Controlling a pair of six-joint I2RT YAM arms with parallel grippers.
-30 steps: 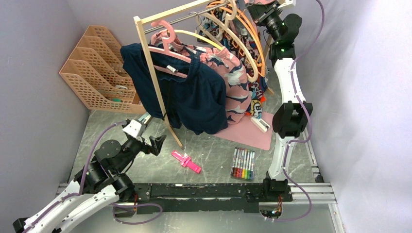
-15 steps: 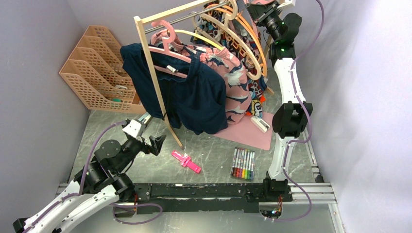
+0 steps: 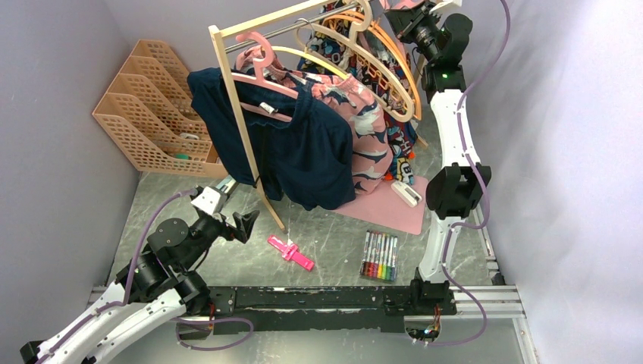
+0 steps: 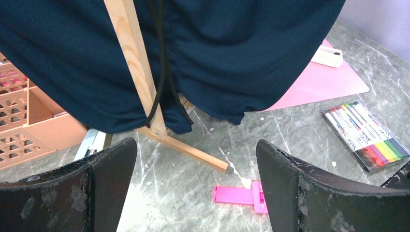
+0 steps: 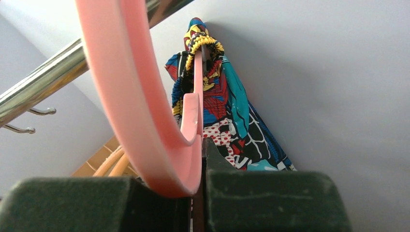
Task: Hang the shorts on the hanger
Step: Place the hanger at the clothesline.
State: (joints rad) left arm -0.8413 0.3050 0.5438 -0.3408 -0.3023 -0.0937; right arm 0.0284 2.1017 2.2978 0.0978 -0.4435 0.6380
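- Right gripper (image 5: pixel 196 195): clamped on the hanger (image 5: pixel 145 96) hook.
- Left gripper (image 4: pixel 196 150): wide apart, empty, above the surface (image 4: pixel 290 135).
- Only the right wrist view shows the shorts (image 5: pixel 227 121) waistband looped over the hanger.

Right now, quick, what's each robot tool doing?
Left tool: open, holding nothing.
Right tool: closed on the pink hanger, with the shorts draped on it.
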